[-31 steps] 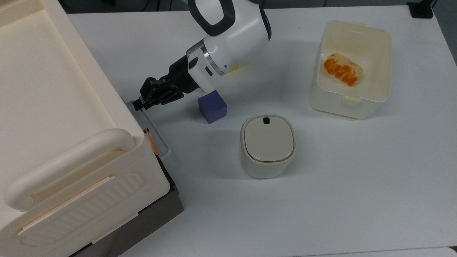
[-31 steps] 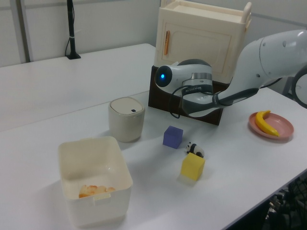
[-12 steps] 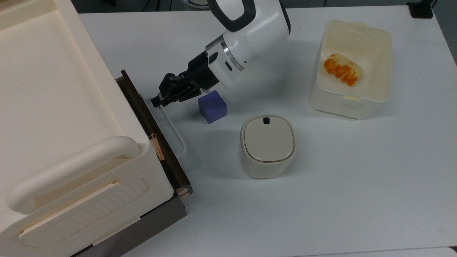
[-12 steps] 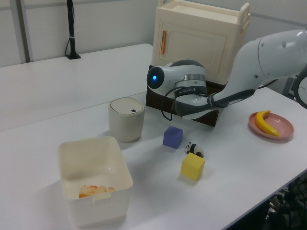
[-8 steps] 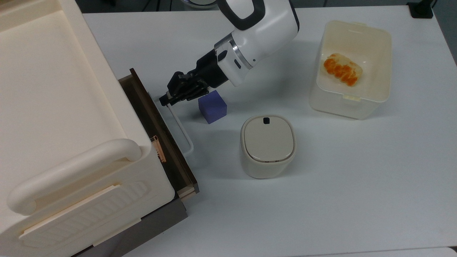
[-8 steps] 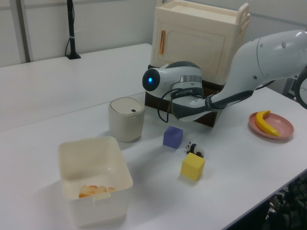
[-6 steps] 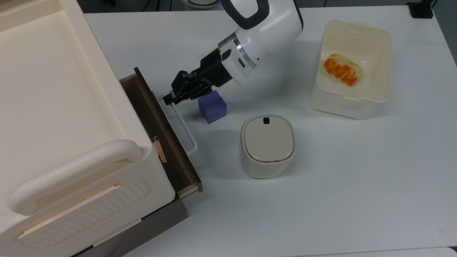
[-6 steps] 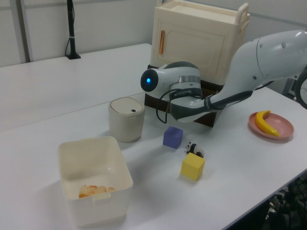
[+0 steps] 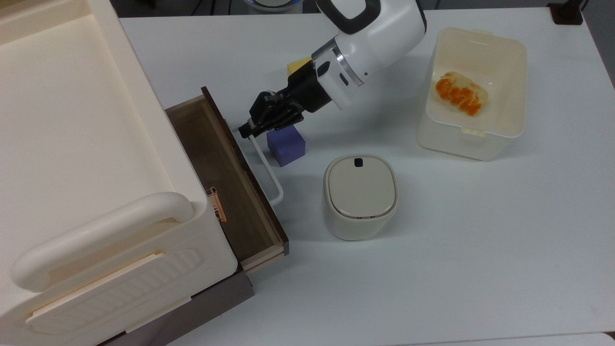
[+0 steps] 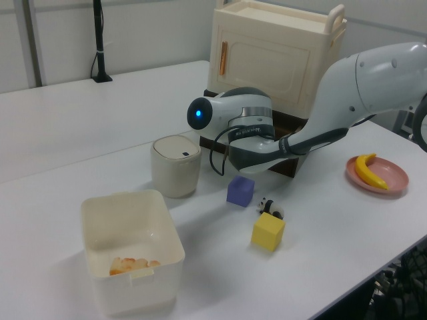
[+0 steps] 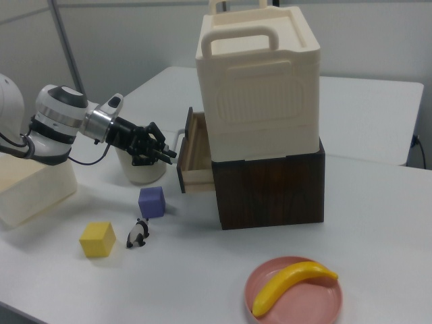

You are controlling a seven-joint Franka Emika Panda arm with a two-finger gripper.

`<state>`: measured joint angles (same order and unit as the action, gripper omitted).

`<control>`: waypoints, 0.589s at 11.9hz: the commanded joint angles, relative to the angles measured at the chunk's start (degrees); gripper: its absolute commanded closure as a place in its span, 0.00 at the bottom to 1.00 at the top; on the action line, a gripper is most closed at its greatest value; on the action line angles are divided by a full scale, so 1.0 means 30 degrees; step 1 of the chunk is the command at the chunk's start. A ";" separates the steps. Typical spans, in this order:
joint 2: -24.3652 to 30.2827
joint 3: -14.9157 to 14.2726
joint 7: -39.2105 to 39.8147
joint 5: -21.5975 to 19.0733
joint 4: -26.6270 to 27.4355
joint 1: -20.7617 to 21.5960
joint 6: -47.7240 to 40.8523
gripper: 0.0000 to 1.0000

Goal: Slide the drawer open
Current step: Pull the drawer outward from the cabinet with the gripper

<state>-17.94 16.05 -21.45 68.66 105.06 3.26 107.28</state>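
The black two-finger gripper [image 9: 250,129] is holding the near end of the white wire loop handle [image 9: 265,163], its dark fingers bunched tight around the wire so that the gap between them is taken up by the handle; in the right view the gripper [image 11: 167,154] is reaching level across from the right view's left and meeting the handle just in front of the drawer face. The drawer [image 9: 218,173] is standing part way out of the cabinet, its lighter wood-grain floor showing in the top view and its dark front panel turned toward the table; in the right view the drawer [image 11: 194,156] is jutting out to the right view's left from under the cream upper cabinet [image 11: 260,84], above the dark brown base [image 11: 270,191]. Just beside the gripper, on the white table [image 9: 432,240], a purple cube [image 9: 286,144] is sitting, partly under the fingers in the top view. Near it a cream lidded canister [image 9: 360,196] is standing upright. Farther toward the top view's right, a translucent cream tub [image 9: 473,134] is holding an orange-and-white food item [image 9: 460,93]. In the right view a yellow cube [image 11: 97,239] and a small panda figure [image 11: 139,233] are lying near the table's front edge, well apart from a pink plate [image 11: 270,300] that is carrying a banana [image 11: 291,279].
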 commanded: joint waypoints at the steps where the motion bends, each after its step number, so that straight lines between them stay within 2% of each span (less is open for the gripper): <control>1: 0.0619 0.0480 -0.0173 -0.0417 0.0282 0.0668 -0.0250 0.98; 2: 0.0619 0.0481 -0.0173 -0.0417 0.0253 0.0641 -0.0280 0.97; 3: 0.0619 0.0481 -0.0173 -0.0417 0.0224 0.0611 -0.0251 0.91; 4: 0.0619 0.0481 -0.0173 -0.0417 0.0194 0.0553 -0.0251 0.73; 7: 0.0619 0.0481 -0.0144 -0.0417 0.0136 0.0465 -0.0251 0.49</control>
<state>-17.81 17.74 -21.67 68.13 104.69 4.10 106.57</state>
